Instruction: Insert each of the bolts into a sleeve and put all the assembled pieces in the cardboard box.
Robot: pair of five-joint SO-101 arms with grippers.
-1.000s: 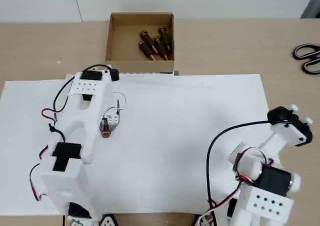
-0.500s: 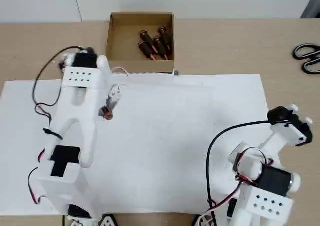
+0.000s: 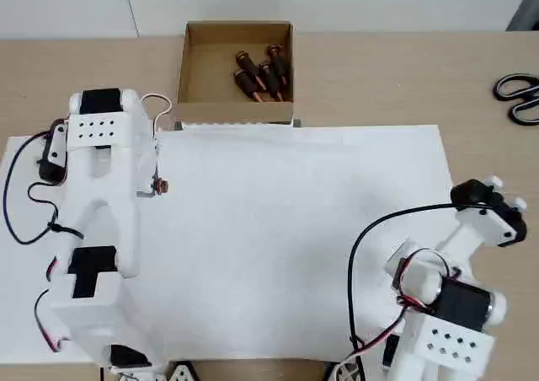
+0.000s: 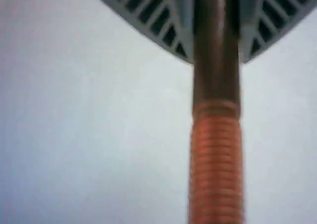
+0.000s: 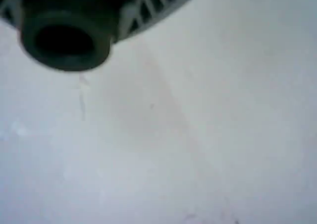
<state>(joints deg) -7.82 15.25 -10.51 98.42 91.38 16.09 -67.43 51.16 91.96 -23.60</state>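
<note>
Bolt (image 4: 216, 149), copper-threaded, sits clamped in the closed left pincer (image 4: 216, 16) over the white sheet (image 3: 295, 229), near the cardboard box (image 3: 195, 82). The right pincer (image 5: 74, 3) grips a black sleeve (image 5: 64, 40). Assembled pieces (image 3: 261, 73) lie inside the box.

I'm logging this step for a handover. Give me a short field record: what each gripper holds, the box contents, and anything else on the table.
left gripper: shut on a bolt, threaded end sticking out, over the white sheet
right gripper: shut on a black sleeve, bore empty
cardboard box: several assembled pieces lie toward one side
scissors: on bare table, off the sheet
</note>
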